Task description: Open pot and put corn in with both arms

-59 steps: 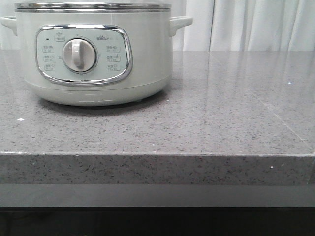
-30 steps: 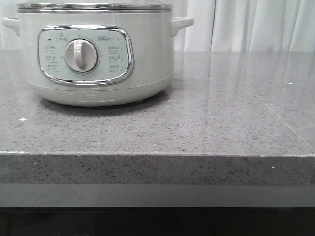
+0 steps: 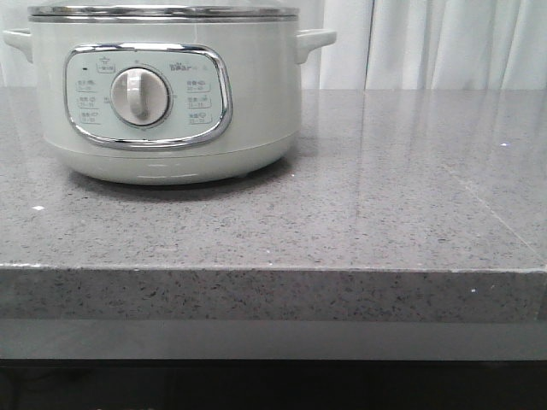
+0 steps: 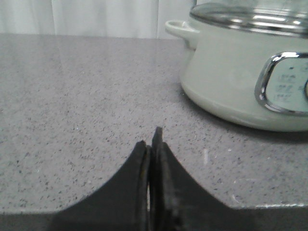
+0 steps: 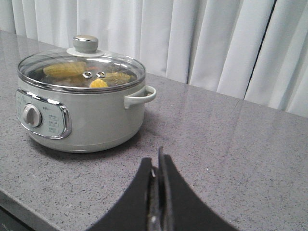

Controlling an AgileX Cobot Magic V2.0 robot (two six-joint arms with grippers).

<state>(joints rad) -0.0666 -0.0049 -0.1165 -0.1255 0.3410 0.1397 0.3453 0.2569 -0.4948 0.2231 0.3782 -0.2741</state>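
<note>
The pot (image 3: 167,94) sits on the grey stone counter (image 3: 359,213) with its glass lid (image 5: 82,70) closed, and yellow corn (image 5: 65,69) shows through the glass inside it. The left gripper (image 4: 153,144) and right gripper (image 5: 157,168) both hang low over the counter with jaws pressed together, holding nothing. Judged from this, the work looks finished or nearly so; if the lid must come off, 1 arm should spread its jaws, descend squarely onto the knob (image 5: 85,43) and lift straight up.
</note>
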